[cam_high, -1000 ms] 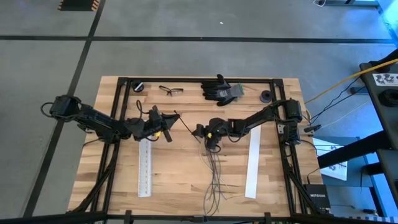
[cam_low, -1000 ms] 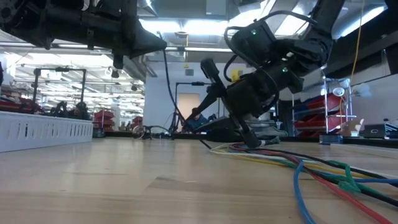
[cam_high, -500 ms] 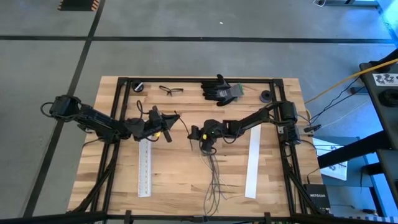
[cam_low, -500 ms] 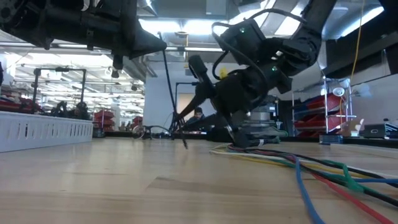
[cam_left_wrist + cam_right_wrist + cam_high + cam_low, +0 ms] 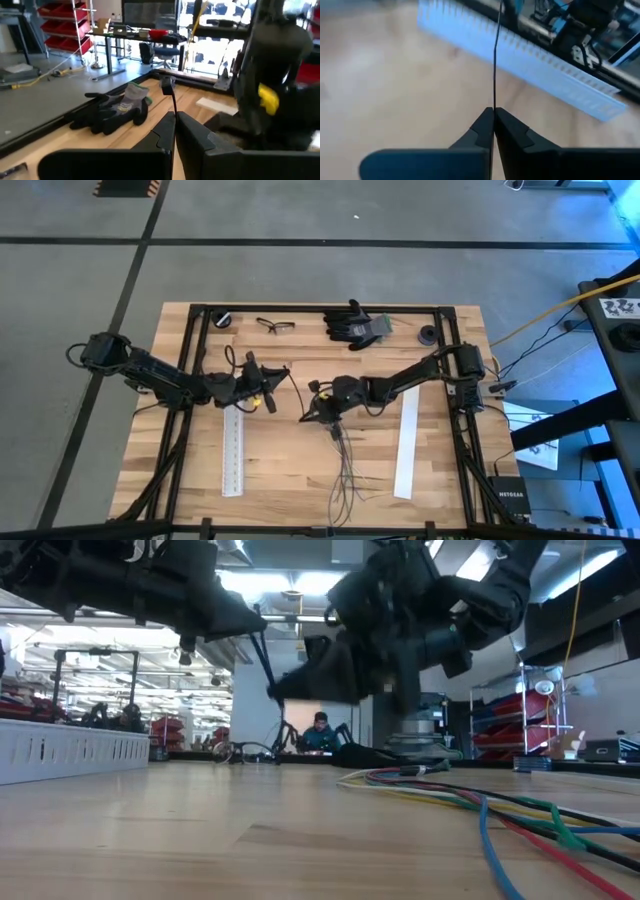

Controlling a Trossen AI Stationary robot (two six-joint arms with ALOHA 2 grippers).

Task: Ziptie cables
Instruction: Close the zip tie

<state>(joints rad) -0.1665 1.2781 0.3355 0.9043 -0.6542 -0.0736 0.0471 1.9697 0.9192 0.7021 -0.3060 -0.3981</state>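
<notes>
The right end effector (image 5: 306,416) has just pinched shut on the black zip tie (image 5: 495,55) that the left end effector (image 5: 285,369) also clamps, above the bench (image 5: 300,470), cables (image 5: 345,465) lying unbundled nearby.

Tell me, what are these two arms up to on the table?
Both arms hold one thin black zip tie between them above the table. The left gripper is shut on one end, the right gripper on the other. The cables lie loose on the wood below, not yet bundled.
</notes>
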